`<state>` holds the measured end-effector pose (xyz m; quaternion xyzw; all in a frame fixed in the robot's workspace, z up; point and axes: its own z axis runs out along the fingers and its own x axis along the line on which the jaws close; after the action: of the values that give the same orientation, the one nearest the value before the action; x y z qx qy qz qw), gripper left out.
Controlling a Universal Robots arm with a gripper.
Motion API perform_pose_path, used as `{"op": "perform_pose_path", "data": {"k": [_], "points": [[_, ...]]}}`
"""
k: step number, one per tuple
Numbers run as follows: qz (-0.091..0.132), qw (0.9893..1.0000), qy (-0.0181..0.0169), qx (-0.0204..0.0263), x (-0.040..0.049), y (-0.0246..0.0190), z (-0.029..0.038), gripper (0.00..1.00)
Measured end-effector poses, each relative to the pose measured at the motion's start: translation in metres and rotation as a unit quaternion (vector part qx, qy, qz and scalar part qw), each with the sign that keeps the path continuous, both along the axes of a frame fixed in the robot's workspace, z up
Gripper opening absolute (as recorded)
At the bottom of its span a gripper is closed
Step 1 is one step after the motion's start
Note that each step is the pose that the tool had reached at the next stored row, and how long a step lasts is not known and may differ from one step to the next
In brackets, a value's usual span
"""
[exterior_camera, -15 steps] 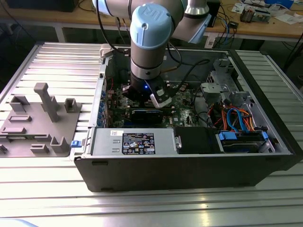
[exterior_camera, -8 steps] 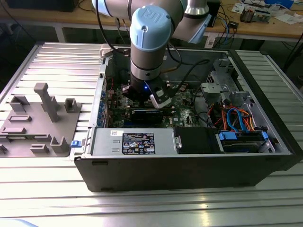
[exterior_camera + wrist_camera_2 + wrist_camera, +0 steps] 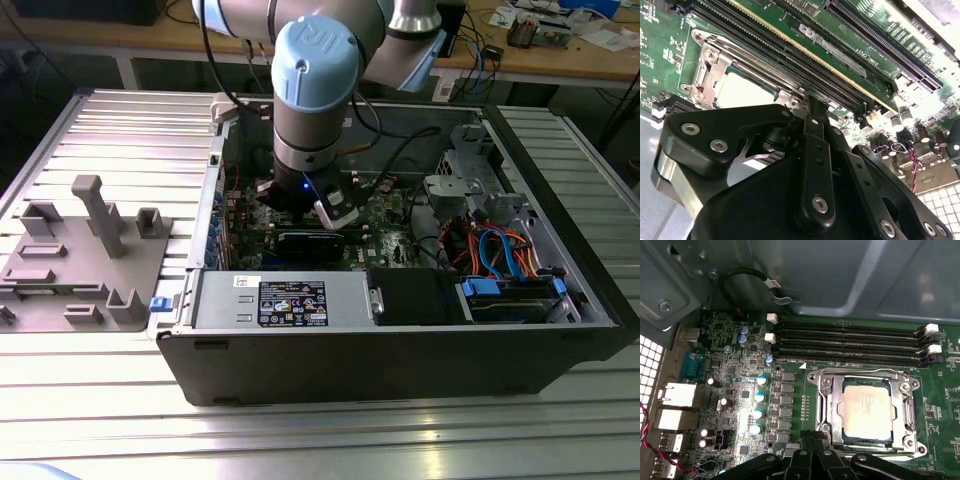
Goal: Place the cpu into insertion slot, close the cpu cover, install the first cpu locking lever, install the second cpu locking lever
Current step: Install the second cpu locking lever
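The cpu (image 3: pixel 867 410) lies flat in the insertion slot (image 3: pixel 813 378) on the green board, its silver top showing. The cpu cover (image 3: pixel 904 412) lies down around it as a metal frame. Thin wire levers run along two sides of the socket, one by the memory slots (image 3: pixel 855 371) and one on the opposite side (image 3: pixel 890 456). My gripper (image 3: pixel 812 441) is shut with nothing seen between its fingers, its tips just beside a corner of the socket. In the second wrist view the gripper (image 3: pixel 812 102) points at the edge of the cover (image 3: pixel 710 75) next to the cpu (image 3: pixel 742 92).
Long black memory slots (image 3: pixel 850 342) run beside the socket. The arm (image 3: pixel 315 110) reaches down into the open computer case (image 3: pixel 400 360). A silver-grey power-supply box (image 3: pixel 290 300) and a drive cage with blue cables (image 3: pixel 510 270) line the near side. A grey fixture plate (image 3: pixel 80 260) lies at the exterior view's left.
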<state>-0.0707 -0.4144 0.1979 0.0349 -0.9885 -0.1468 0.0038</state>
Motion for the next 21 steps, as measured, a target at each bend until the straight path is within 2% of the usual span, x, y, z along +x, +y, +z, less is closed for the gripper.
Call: {"op": "perform_pose_path", "data": {"k": [8, 12, 13, 15, 18, 21], "points": [[0.0, 1.0, 0.0, 0.0035, -0.0044, 0.0018, -0.0017, 0.11], [0.0, 1.0, 0.0001, 0.0032, -0.0046, 0.0018, 0.0001, 0.11], [0.0, 1.0, 0.0, 0.0033, -0.0046, 0.0018, 0.0016, 0.11], [0.0, 1.0, 0.0001, 0.0032, -0.0046, 0.0019, 0.0125, 0.11], [0.0, 1.0, 0.0, 0.0033, -0.0046, 0.0021, 0.0223, 0.11], [0.0, 1.0, 0.0, 0.0033, -0.0047, 0.0022, 0.0275, 0.11]]}}
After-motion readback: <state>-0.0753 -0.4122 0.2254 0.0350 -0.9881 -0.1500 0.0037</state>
